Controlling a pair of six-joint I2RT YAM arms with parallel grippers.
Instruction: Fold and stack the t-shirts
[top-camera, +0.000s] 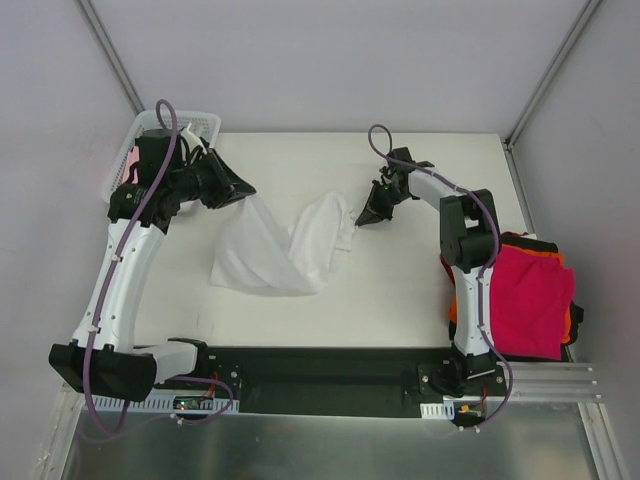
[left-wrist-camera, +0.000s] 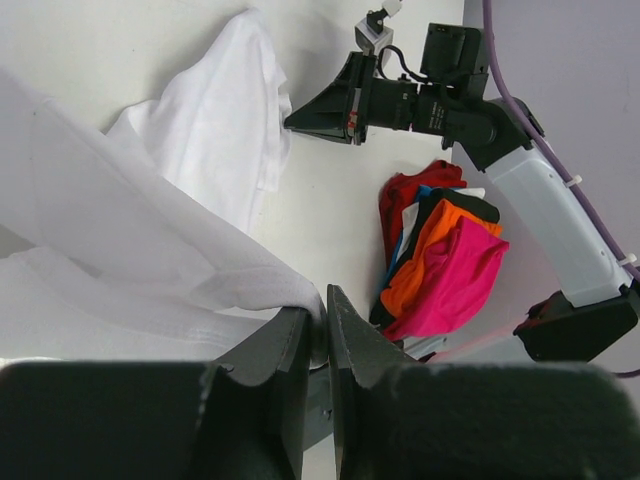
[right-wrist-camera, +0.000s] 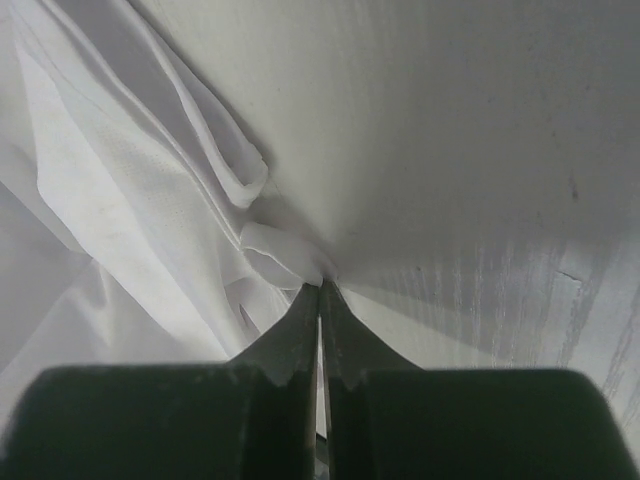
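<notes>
A white t-shirt (top-camera: 285, 250) lies unfolded in the middle of the tabletop (top-camera: 400, 290), drawn into a loose, twisted band between the two arms; its cloth is thin, plain and deeply creased, with a rolled hem showing at its right end. The left claw (left-wrist-camera: 325, 300) is clamped on the shirt's left edge and holds that side up off the surface, so the cloth drapes down from it in a slack, fanned sheet. The right claw (right-wrist-camera: 320, 288) has its fingers pressed tight together at the shirt's right end; a small fold of hem touches the tips, though whether any cloth is caught between them I cannot tell. A pile of t-shirts (top-camera: 525, 300) sits well apart at the right edge of the tabletop, beside the right arm; magenta on top, orange and black showing beneath. A white lattice basket (top-camera: 205, 125) stands at the far left corner, behind the left arm.
</notes>
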